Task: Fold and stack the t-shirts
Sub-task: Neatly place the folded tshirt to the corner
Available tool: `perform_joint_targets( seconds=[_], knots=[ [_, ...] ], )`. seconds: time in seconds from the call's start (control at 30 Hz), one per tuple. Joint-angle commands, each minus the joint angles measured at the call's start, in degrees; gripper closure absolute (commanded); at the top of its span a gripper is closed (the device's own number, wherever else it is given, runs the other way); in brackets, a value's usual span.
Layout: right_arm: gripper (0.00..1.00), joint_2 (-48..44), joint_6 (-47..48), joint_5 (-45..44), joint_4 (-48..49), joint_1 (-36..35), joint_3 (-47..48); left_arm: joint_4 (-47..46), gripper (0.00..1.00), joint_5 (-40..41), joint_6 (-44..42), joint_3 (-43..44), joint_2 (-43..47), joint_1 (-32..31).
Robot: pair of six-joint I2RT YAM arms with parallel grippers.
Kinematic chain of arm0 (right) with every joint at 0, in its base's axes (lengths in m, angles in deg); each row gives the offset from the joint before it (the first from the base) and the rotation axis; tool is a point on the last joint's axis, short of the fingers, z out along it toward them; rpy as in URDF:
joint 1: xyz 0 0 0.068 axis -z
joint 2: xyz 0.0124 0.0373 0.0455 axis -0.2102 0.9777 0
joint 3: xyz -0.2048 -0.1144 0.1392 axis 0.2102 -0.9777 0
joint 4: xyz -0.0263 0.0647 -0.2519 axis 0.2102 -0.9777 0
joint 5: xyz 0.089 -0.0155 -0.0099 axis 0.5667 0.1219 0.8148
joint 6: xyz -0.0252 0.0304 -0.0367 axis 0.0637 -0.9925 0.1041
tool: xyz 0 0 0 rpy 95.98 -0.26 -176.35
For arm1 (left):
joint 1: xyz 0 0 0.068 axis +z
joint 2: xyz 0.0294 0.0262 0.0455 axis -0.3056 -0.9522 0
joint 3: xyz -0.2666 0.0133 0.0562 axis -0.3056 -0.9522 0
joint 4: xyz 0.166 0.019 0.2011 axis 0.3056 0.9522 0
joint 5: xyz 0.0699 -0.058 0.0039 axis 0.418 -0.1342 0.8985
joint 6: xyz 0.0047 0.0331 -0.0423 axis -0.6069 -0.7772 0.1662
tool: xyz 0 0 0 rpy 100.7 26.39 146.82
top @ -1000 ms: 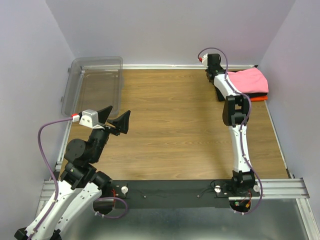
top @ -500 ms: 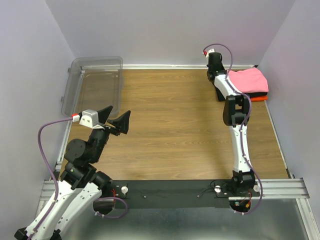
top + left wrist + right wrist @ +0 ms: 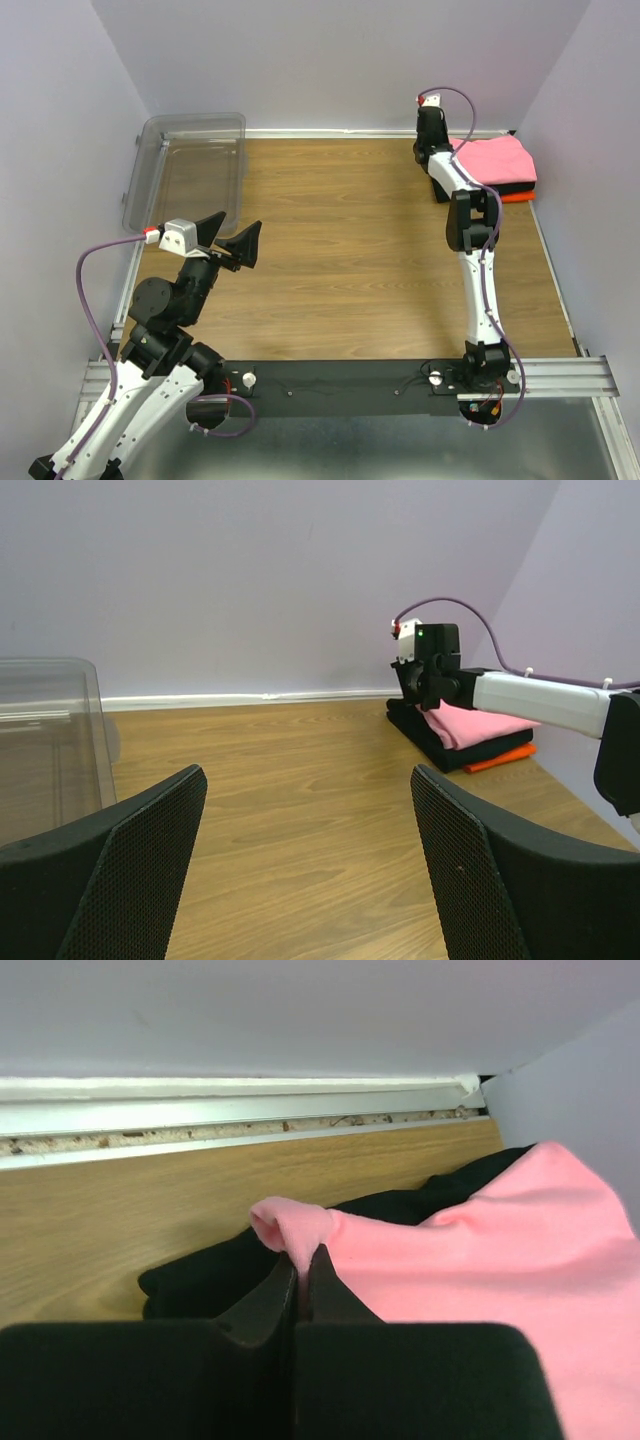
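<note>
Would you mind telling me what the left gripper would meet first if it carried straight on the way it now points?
Probably nothing close: the left gripper faces bare wooden table, then the back wall. The clear bin and t-shirt stack lie aside.

A warm brown wood-grain tabletop (image 3: 330, 230) fills the middle of the space, its grain running left to right. Plain pale lilac walls close it in on three sides: the back wall (image 3: 340, 60), the left wall (image 3: 50, 150) and the right wall (image 3: 600, 120). A white trim strip (image 3: 330, 132) runs along the foot of the back wall, and the right wrist view shows speckled grit in the seam (image 3: 200, 1138) beneath it. A clear plastic bin (image 3: 200, 165) sits at the far left corner, beside the left wall. Along the near edge lie a black plate (image 3: 340, 375) and silver metal rails (image 3: 560, 372), with dull grey sheet metal (image 3: 400, 450) below them. The light is soft and even, and the shadows are faint.
</note>
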Motion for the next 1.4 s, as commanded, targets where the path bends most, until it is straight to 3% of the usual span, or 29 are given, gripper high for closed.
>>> perform_joint_targets(
  seconds=[0.0, 0.07, 0.17, 0.33, 0.47, 0.57, 0.6, 0.63, 0.77, 1.0, 1.23, 1.37],
  knots=[
    [0.72, -2.09, -4.88, 1.71, 3.31, -0.07, -1.25, -0.33, 0.09, -1.52, -0.09, 0.22, -0.25, 0.41],
    [0.46, -3.13, -5.32, 3.81, 3.31, -0.07, -2.39, -0.33, 0.09, -1.60, -0.17, 0.30, -0.16, 0.50],
    [0.29, -6.46, -6.55, 7.06, 4.98, -0.07, -4.23, -0.33, 0.09, -1.60, -0.17, 0.30, -0.25, 0.41],
    [0.24, -16.66, -8.66, 14.28, 4.98, 0.01, -10.20, -0.24, 0.09, -1.52, -0.26, 0.30, -0.25, 0.41],
    [0.35, -27.82, -8.22, 20.77, 4.89, 1.76, -21.27, -0.24, 0.08, -1.43, -0.09, 0.21, 0.45, 0.50],
    [0.68, -34.15, -9.71, 32.18, 2.36, 6.33, -29.54, -0.76, 0.08, -1.87, 0.00, 0.13, 0.54, 0.67],
    [0.88, -34.86, -12.32, 38.74, 1.91, 9.39, -32.08, -0.77, 0.08, -2.04, 0.09, 0.13, 0.45, 0.76],
    [0.98, -35.13, -13.48, 41.77, 0.77, 10.81, -32.97, -1.03, 0.08, -2.48, 0.09, 0.04, 0.19, 0.76],
    [0.99, -32.51, -17.35, 48.29, 0.58, 14.34, -35.44, -1.73, 0.08, -3.27, 0.44, -0.05, -0.51, 0.85],
    [1.00, -24.08, -22.01, 48.66, 0.23, 14.95, -31.84, -0.77, 0.08, -3.19, 0.09, -0.05, -0.60, 0.85],
    [0.99, -21.77, -21.59, 49.79, -3.63, 16.01, -32.36, 0.55, 0.08, -2.83, 0.18, -0.05, 0.63, 0.85],
    [0.90, -26.24, -16.42, 54.70, -3.63, 16.10, -34.38, 0.47, 0.08, -3.19, 0.09, 0.04, 0.36, 0.85]
  ],
)
